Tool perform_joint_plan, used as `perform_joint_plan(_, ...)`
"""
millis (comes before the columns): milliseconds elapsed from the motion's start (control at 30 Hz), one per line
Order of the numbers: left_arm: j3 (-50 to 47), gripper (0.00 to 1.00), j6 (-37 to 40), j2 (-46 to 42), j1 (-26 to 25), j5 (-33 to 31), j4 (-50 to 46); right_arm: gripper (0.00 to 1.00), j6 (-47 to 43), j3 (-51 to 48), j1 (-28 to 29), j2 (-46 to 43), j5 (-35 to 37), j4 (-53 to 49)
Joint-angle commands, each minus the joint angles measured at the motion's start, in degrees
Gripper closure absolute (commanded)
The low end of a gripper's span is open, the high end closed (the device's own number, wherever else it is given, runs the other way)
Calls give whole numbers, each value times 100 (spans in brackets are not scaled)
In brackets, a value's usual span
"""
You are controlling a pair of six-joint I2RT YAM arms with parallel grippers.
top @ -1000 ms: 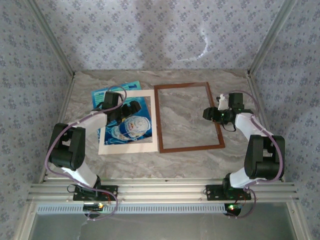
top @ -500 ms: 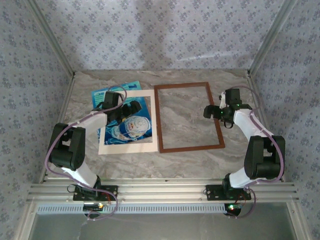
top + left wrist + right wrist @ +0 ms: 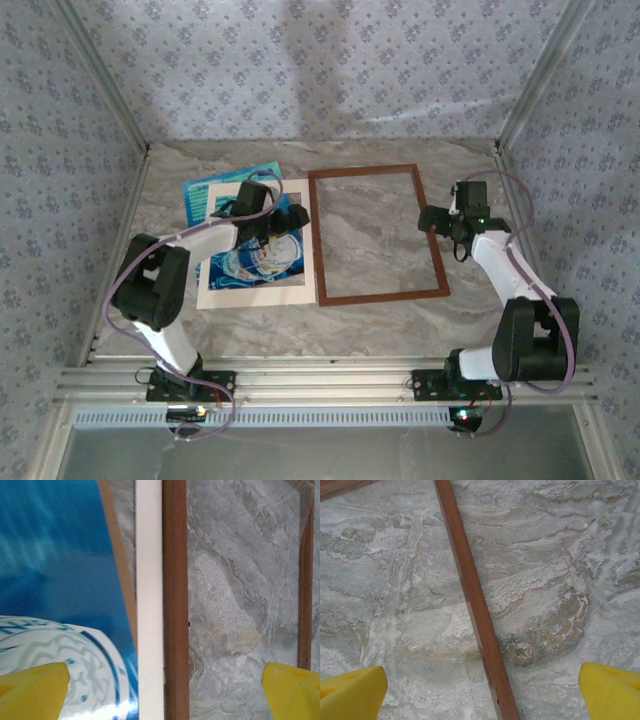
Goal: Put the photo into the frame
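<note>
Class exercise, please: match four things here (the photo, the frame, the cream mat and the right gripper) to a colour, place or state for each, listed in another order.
Things:
1. the photo
2. the frame
3. the cream mat
4. the right gripper

Descriptions:
A. open, above one wooden bar
B. reddish-brown, with only the marble tabletop showing inside it
C. blue, showing through a cut-out window
D. pale, lying alongside the frame

Pairs: 1-C, 2-B, 3-D, 4-A
</note>
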Motion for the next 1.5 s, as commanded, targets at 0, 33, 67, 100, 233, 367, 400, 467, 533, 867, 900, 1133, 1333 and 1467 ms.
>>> perform_joint_plan(0, 301, 2, -51, 268, -182, 107, 127, 0, 45, 78, -122, -8, -290, 191)
perform_joint_plan(33, 364, 1, -65, 348, -234, 124, 127, 0, -20, 199, -189, 122, -474, 226)
perform_joint_plan(67, 424, 1, -76, 417, -278, 134, 127, 0, -53, 319, -205, 256, -668, 237)
perform_joint_plan(100, 472, 1, -88, 465, -307, 139, 120, 0, -102, 424, -205, 393, -856, 242)
perform_joint_plan(233, 632, 1, -104, 625, -420, 160, 119, 0, -35, 819, -156, 1047, -1401, 686)
perform_joint_plan(367, 784, 2, -104, 781, -492, 167, 77, 0, 72, 1457, -7, 1988, -1417, 1003)
perform_joint_plan(400, 818, 1, -95, 812, -502, 169, 60, 0, 120, 1708, 26, 2203, -1413, 1083)
perform_joint_plan(467, 892, 1, -66, 899, -506, 160, -1, 0, 250, 2135, 106, 2763, -1305, 1240)
perform_joint_plan(533, 938, 1, -36, 950, -509, 161, -54, 0, 341, 2573, 170, 3285, -1250, 1292)
perform_joint_plan(867, 1065, 1, 108, 1002, -481, 64, -266, 0, 676, 4593, 433, 5167, -1449, 830)
perform_joint_plan(900, 1079, 2, 122, 1003, -473, 63, -272, 0, 712, 4669, 441, 5243, -1489, 830)
perform_joint_plan(1133, 1089, 2, 120, 1043, -467, 114, -255, 0, 818, 4749, 456, 5447, -1511, 661)
perform_joint_plan(1333, 1081, 1, 100, 1039, -460, 160, -225, 0, 873, 4654, 403, 5483, -1584, 593)
perform_joint_plan(1467, 1074, 1, 104, 1008, -467, 162, -229, 0, 875, 4628, 406, 5371, -1565, 593)
